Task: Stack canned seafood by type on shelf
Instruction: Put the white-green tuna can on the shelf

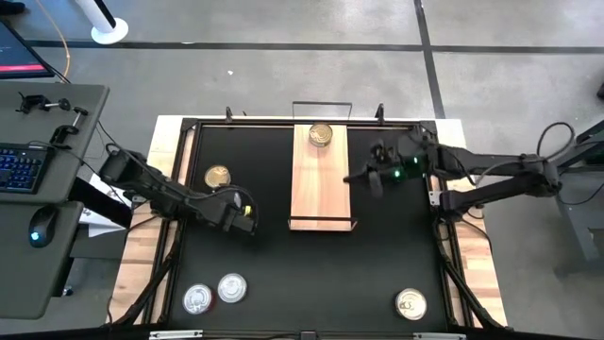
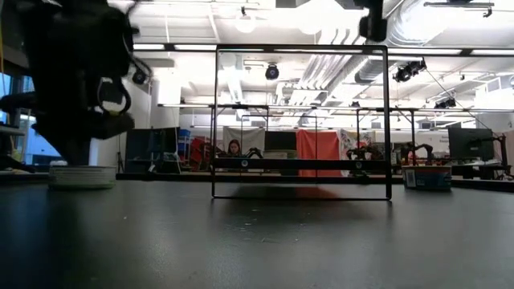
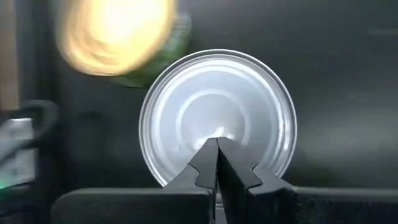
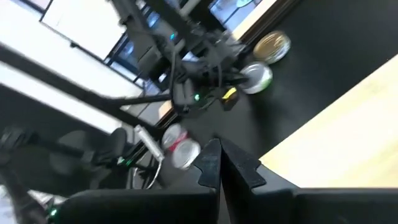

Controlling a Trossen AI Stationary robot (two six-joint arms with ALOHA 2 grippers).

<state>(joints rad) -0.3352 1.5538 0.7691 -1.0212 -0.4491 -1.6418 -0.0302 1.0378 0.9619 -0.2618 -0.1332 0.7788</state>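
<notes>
Overhead, the wooden shelf [image 1: 321, 184] lies in the middle of the black worktop [image 1: 311, 274], running from the far edge toward the centre, with a thin black wire rail at each short end. One gold-lidded can [image 1: 321, 135] sits on the shelf at its far end. Another gold-lidded can [image 1: 217, 177] rests on the worktop left of the shelf. Two silver-lidded cans [image 1: 215, 293] sit side by side near the front left corner, and a further can [image 1: 411, 303] lies near the front right.

The left gripper [image 1: 247, 219] hangs over the worktop between the gold can and the shelf's near end. Its wrist camera shows the fingers [image 3: 208, 165] pressed together above a silver can [image 3: 217, 115], with nothing between them.

The right gripper [image 1: 366, 177] hovers just beside the shelf's right edge, touching no can. Its fingers [image 4: 211, 163] are closed together and empty, the shelf's pale wood [image 4: 348, 137] close by.
</notes>
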